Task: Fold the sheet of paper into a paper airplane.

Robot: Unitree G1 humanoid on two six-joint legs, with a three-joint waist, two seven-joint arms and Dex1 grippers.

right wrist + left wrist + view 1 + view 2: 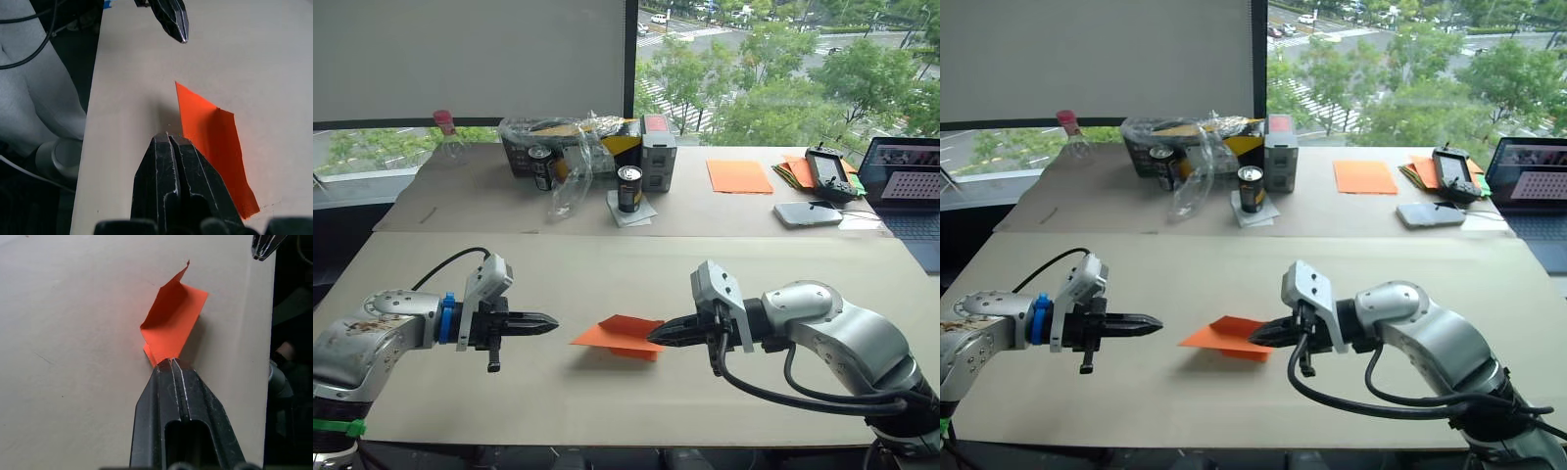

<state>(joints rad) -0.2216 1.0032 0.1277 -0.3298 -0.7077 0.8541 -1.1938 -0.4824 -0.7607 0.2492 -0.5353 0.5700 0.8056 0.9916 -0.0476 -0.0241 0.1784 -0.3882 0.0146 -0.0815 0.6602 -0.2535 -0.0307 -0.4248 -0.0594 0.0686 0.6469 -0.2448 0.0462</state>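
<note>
Right gripper point(653, 336) has its two black fingers pressed together, the tip at the near right edge of the sheet of paper point(619, 335); whether it pinches the paper cannot be told. Left gripper point(551, 322) is likewise closed on nothing and hovers just left of the sheet, apart from it. One folded orange sheet lies on the near table point(460, 392), roughly midway between the two grippers, with one flap standing up. On the far table stand two dark cans point(629, 188), one clear bottle with a pink cap point(445, 134), one grey box point(658, 153), one flat orange sheet point(738, 175), one pile of orange and green papers point(795, 170), one phone point(807, 212) and one laptop point(907, 185). No lettering is readable.
</note>
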